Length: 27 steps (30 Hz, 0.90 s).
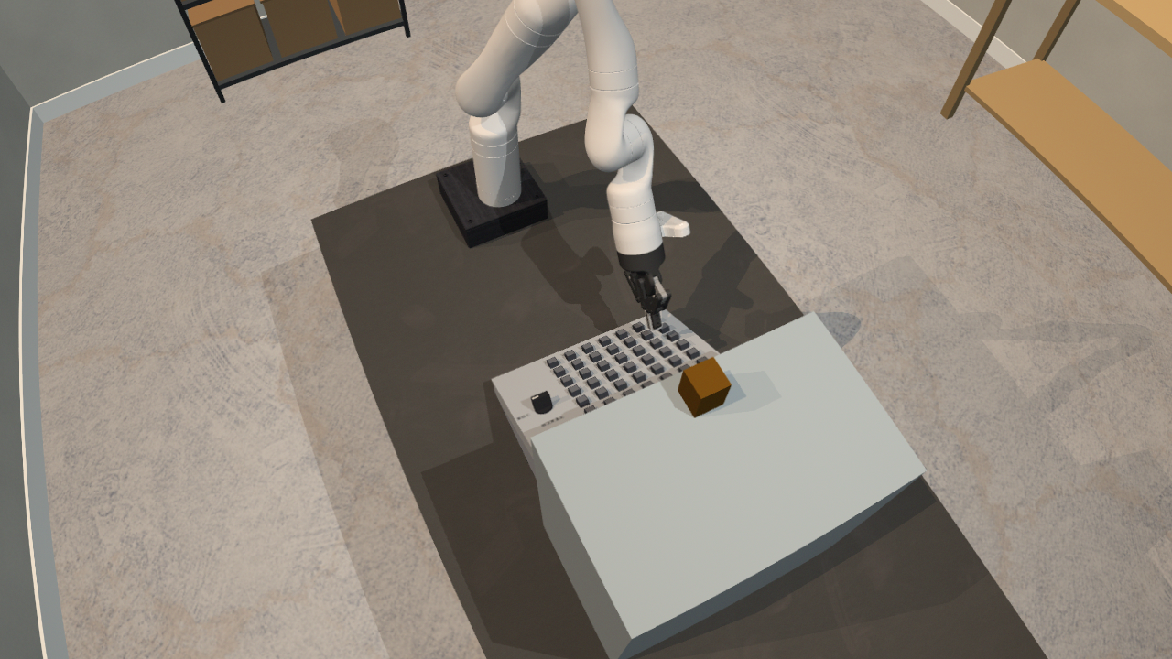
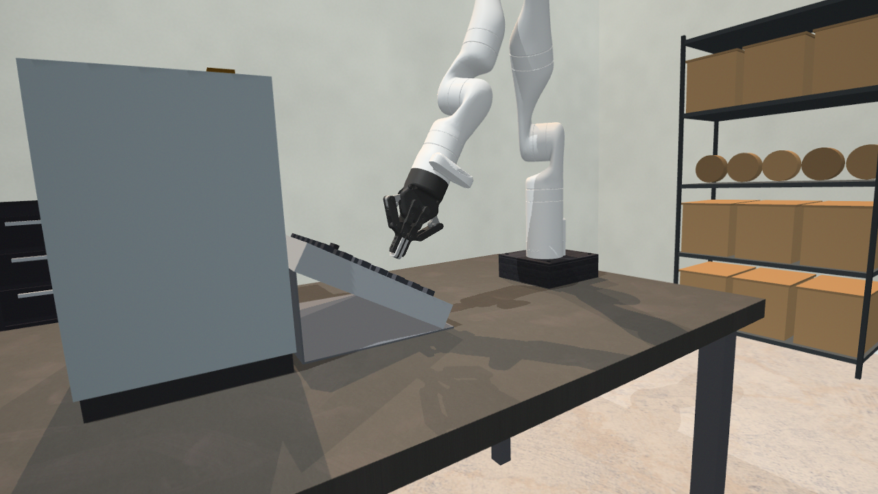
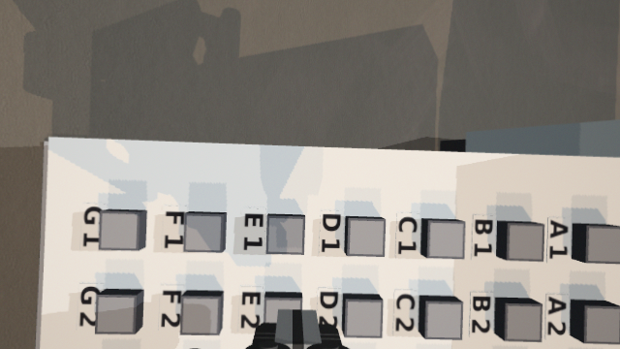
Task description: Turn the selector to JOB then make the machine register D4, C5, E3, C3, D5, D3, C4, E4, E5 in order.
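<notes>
The sloped keypad panel [image 1: 610, 364] carries a grid of grey keys, none lit. A black selector knob [image 1: 542, 401] sits at its left end. My gripper [image 1: 656, 318] is shut and empty. It hovers a little above the keys near the panel's far edge, as the exterior view shows [image 2: 398, 250]. In the wrist view the fingertips [image 3: 296, 330] sit at the bottom edge, by key E2 [image 3: 283, 307]. Rows 1 and 2 are visible there, with E1 [image 3: 286, 235] and D1 [image 3: 365, 237]. Rows 3 to 5 are out of the wrist view.
A tall grey cabinet [image 1: 712, 467] stands on the near side of the panel, with a brown cube [image 1: 703, 388] on its top near the keys. The arm's base [image 1: 492, 203] stands at the table's far end. Shelves with boxes [image 2: 779, 202] stand off the table.
</notes>
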Each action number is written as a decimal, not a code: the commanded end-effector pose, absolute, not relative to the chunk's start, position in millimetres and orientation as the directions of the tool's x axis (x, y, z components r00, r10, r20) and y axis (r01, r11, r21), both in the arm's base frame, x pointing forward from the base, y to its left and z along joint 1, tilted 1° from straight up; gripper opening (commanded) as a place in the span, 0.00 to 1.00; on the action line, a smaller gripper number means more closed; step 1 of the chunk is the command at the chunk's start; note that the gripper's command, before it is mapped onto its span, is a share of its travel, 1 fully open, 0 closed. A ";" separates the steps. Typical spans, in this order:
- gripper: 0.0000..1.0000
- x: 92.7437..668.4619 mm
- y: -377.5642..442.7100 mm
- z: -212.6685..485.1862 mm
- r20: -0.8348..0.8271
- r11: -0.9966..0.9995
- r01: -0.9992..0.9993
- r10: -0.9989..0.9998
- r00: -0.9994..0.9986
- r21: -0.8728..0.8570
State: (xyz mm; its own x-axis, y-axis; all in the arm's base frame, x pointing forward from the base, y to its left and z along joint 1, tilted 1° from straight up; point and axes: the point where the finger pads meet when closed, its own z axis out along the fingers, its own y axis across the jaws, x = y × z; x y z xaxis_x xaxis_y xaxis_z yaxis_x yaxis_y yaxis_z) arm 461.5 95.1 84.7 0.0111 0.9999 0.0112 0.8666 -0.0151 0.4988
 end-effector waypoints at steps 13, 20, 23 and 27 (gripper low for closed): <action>0.10 488.2 58.8 101.9 0.011 -0.025 0.867 1.000 0.022 0.497; 0.10 488.8 58.1 101.9 0.011 -0.025 0.867 1.000 0.022 0.497; 0.10 489.8 58.1 100.3 0.011 -0.025 0.867 1.000 0.022 0.497; 0.10 492.4 58.1 95.7 0.011 -0.025 0.867 1.000 0.022 0.497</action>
